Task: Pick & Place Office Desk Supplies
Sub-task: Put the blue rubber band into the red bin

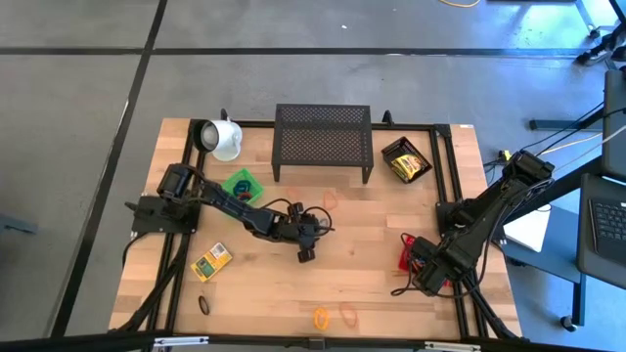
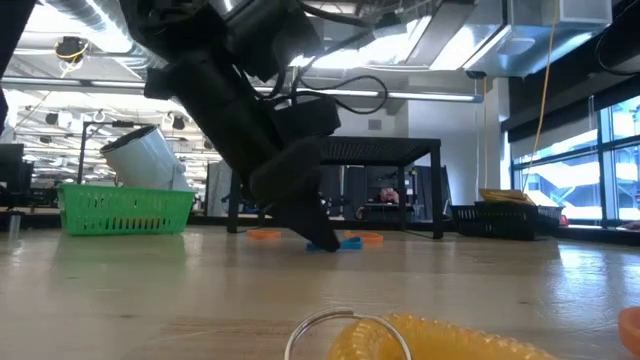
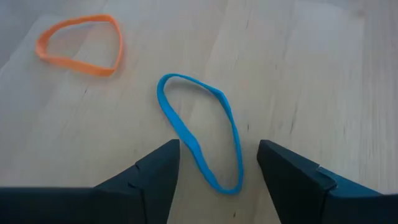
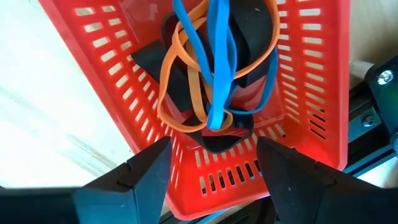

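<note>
A blue loop [image 3: 199, 134] lies flat on the wooden table near its middle, with an orange loop [image 3: 81, 43] a little beyond it. My left gripper [image 3: 217, 152] is open and slants down low over the table [image 1: 305, 244]. Its fingers stand on either side of the blue loop's near end without touching it. In the low view the fingertips come down right by the blue loop [image 2: 345, 243]. My right gripper [image 4: 214, 152] hangs open, pointing down over a red basket [image 4: 311, 93] at the table's right. The basket holds blue, orange and black loops [image 4: 214, 74].
A green basket [image 1: 242, 184], a white mug [image 1: 223, 137] on its side and a black mesh shelf [image 1: 323, 142] stand at the back. A black tray [image 1: 406, 159] holds yellow boxes. One yellow box [image 1: 210, 262], a black loop [image 1: 203, 304] and orange loops [image 1: 333, 315] lie nearer the front.
</note>
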`<state>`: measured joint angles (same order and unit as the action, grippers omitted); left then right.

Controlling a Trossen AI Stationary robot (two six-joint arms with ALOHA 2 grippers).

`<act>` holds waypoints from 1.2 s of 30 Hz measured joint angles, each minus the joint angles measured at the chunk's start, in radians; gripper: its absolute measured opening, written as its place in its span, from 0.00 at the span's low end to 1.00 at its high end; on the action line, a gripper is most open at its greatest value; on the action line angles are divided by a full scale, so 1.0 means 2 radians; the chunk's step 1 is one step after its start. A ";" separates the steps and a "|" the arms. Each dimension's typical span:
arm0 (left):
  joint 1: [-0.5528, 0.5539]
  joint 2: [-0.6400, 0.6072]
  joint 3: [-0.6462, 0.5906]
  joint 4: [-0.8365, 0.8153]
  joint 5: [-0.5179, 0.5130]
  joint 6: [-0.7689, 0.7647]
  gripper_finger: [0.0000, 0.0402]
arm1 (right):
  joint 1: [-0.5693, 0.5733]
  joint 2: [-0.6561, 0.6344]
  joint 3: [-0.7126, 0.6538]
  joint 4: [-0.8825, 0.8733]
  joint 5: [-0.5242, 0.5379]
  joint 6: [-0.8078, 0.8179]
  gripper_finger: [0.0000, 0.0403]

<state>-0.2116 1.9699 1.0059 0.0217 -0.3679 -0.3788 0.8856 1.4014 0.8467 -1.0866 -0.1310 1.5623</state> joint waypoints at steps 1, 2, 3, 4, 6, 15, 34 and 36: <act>0.000 0.004 0.000 0.001 -0.001 -0.003 0.54 | 0.000 0.000 0.000 0.001 0.000 0.000 0.59; 0.000 0.008 0.000 0.001 -0.004 -0.004 0.54 | 0.000 0.000 0.000 0.001 0.000 0.000 0.59; 0.000 0.010 0.001 0.002 -0.005 -0.004 0.53 | 0.000 0.000 0.000 0.001 0.000 0.000 0.59; 0.000 0.011 0.001 0.003 -0.005 -0.004 0.51 | 0.000 0.000 0.000 0.001 0.000 0.000 0.59; 0.000 0.011 0.001 0.003 -0.003 -0.004 0.47 | 0.000 0.000 0.000 0.001 -0.001 0.000 0.59; 0.001 0.012 0.001 0.003 0.014 0.019 0.10 | 0.000 0.000 0.000 0.001 -0.062 0.000 0.59; -0.028 -0.069 -0.005 0.097 0.023 0.092 0.01 | 0.000 0.000 0.115 0.002 0.029 -0.035 0.59; -0.038 -0.079 -0.004 0.134 0.026 0.107 0.01 | 0.000 0.000 0.135 0.012 0.103 -0.063 0.59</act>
<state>-0.2868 1.8128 0.9972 0.2898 -0.3158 -0.1642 0.8860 1.4014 1.1171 -1.0627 0.0753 1.4362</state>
